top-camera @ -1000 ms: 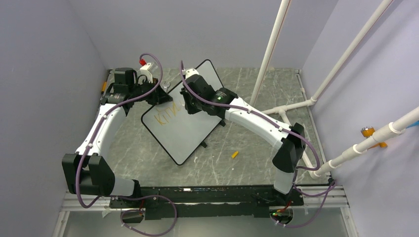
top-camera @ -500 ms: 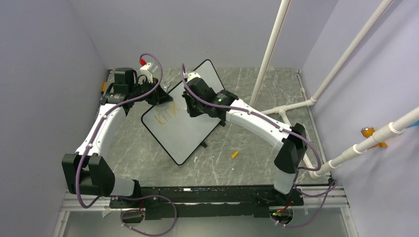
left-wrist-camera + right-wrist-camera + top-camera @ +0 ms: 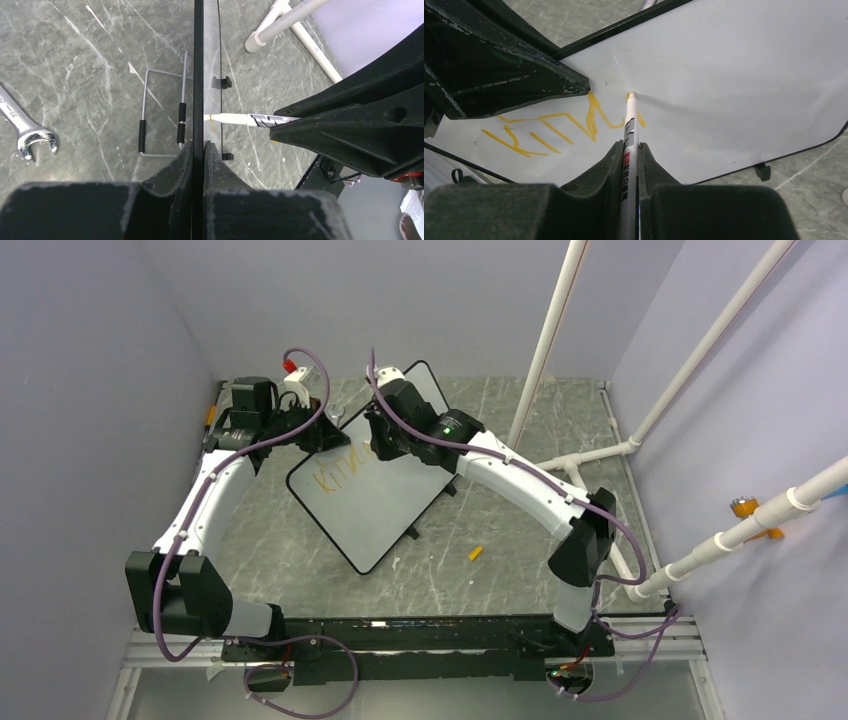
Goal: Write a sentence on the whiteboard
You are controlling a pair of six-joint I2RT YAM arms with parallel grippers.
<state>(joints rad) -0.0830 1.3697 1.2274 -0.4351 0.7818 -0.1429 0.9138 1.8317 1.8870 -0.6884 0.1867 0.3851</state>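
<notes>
**Two clamped grips, writing contact confirmed**

Both wrist views show the marker (image 3: 630,115) tip touching the whiteboard (image 3: 734,75), at the right end of the orange sentence (image 3: 592,117). The left wrist view shows a wire stand (image 3: 146,95) and a wrench (image 3: 30,137) behind the board. The left gripper (image 3: 199,146) is clamped on the board's far-left edge, its arm bent inward. The right gripper (image 3: 630,146) is clamped on the marker, its arm stretched diagonally to far centre.

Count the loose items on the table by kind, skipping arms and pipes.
whiteboard: 1
marker: 1
wrench: 1
small orange piece: 1
Total: 4
</notes>
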